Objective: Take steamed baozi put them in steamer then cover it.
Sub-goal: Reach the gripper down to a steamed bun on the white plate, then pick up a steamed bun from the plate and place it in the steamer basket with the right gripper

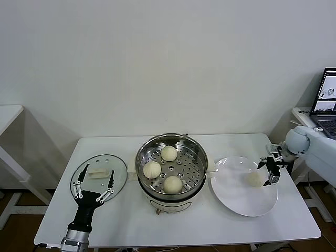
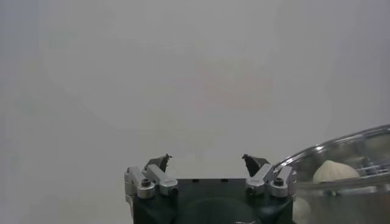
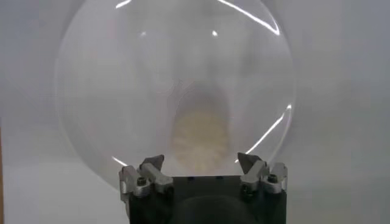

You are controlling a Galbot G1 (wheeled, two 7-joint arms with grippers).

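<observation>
White table (image 1: 131, 220): right hand (image 1: 271, 171) open beside last baozi (image 1: 255, 179); left hand (image 1: 94, 184) open over cover (image 1: 118, 164).

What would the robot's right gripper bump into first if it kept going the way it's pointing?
Most likely the last baozi on the white plate. The open right gripper points down at it, though how far apart they are is unclear.

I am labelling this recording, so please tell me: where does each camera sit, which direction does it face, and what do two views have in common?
Head view: from the robot's head, forward and down at the table; shows left gripper open over the cover, right gripper open over the plate.
Left wrist view: on the left wrist; own left gripper, steamer rim.
Right wrist view: on the right wrist; own right gripper, plate.
Shared: head and right wrist views both show the plate's baozi.
</observation>
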